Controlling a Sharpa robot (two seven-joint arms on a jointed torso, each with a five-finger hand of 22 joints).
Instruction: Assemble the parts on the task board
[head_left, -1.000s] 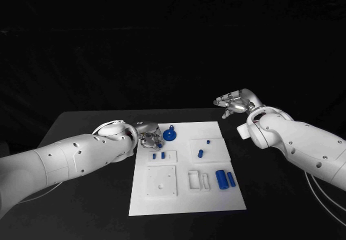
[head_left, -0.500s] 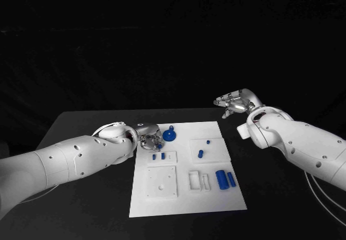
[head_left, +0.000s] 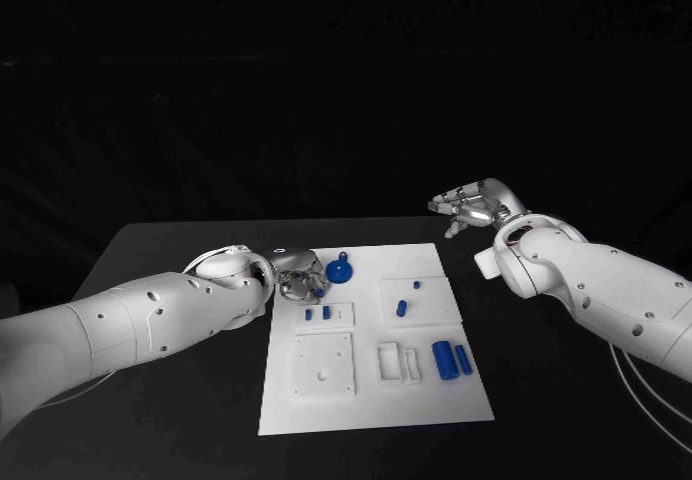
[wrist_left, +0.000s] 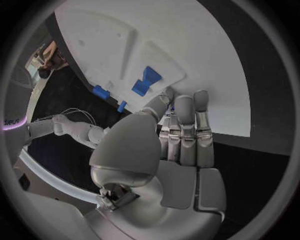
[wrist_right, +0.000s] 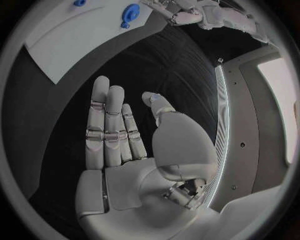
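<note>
The white task board (head_left: 371, 405) lies in the middle of the black table. A round blue part (head_left: 340, 269) sits near its far left corner, and two small blue pieces (head_left: 317, 312) lie just nearer on a raised block. Two blue cylinders (head_left: 451, 360) lie at the board's right side. My left hand (head_left: 297, 273) hovers at the board's left edge beside the round part; in the left wrist view its fingers (wrist_left: 185, 125) stretch straight over the board (wrist_left: 206, 55) near the small blue pieces (wrist_left: 145, 81), holding a small blue piece between thumb and fingertips. My right hand (head_left: 467, 207) is raised behind the board's far right corner, fingers (wrist_right: 106, 120) close together and empty.
More small blue pieces (head_left: 405, 305) stand in a raised square on the board's right half. A white square block (head_left: 322, 362) and a white slotted holder (head_left: 395, 361) sit on the near half. Black table lies on both sides of the board.
My left hand has crept slightly nearer along the board's left edge. The right hand and the parts on the board have not moved.
</note>
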